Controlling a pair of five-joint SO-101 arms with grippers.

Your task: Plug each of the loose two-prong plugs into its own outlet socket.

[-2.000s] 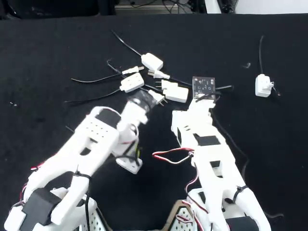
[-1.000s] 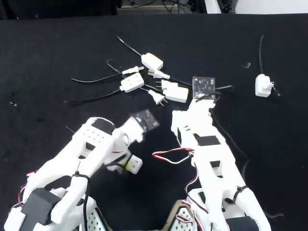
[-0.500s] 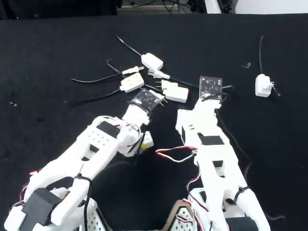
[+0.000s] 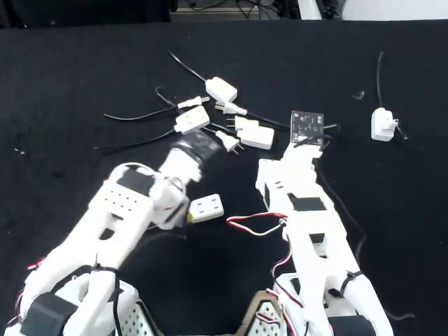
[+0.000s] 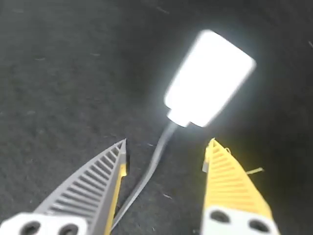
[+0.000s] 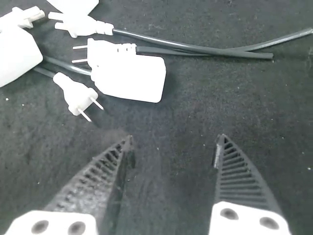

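White two-prong plug (image 6: 76, 96) on a thin black cord lies loose on the black cloth-covered desk (image 4: 70, 63), its prongs bare and in no socket. It is just beside a white rectangular outlet socket block (image 6: 132, 77). A second white plug (image 6: 105, 50) lies against that block's long side, prongs also bare. A third white plug (image 6: 78, 24) lies just beyond it, and black cords (image 6: 195, 47) run away from these two across the desk.

In the high view, two more blocks belong to the same cluster: an upper socket block (image 4: 220, 89) and a leftmost socket block (image 4: 191, 120). A fourth small white plug (image 4: 192, 103) lies between them. A lone white socket block (image 4: 381, 124) lies well apart, toward the desk's right side.

The right end effector (image 6: 171, 142) is open, its black ridged fingers (image 6: 105, 171) spread with nothing between them. It is over bare desk near the first plug and the block beside it, touching neither.

The left end effector (image 5: 166, 144) is open too, with one grey finger (image 5: 95, 183) and one yellow. A bright white rounded block (image 5: 210, 78) lies just ahead of the tips, and its grey cord (image 5: 156, 156) runs back between them. In the high view the left arm's tip is near a separate socket block, closer to the robot than the cluster.
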